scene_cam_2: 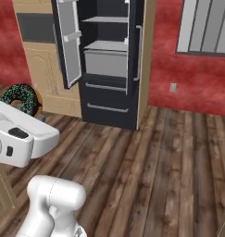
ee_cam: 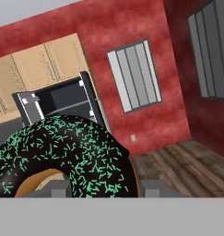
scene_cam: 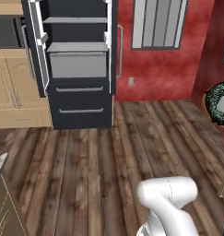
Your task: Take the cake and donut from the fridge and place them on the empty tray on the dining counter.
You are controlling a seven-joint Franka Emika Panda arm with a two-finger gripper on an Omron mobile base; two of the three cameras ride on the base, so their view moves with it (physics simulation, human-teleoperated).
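While the tall matte black fridge (scene_cam_2: 109, 65) stands open, the gripper (ee_cam: 104, 188) grasps the chocolate-glazed, green-sprinkled donut (ee_cam: 62, 154).

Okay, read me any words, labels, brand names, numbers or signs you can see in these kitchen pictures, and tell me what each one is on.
There is no readable text.
Tall matte black fridge, door open: no brand or label on its doors, shelves or drawers.
Chocolate-glazed donut with green sprinkles, in the gripper: no markings.
Red wall: a small light plate near the floor, blank.
Tan wooden cabinets: no lettering.
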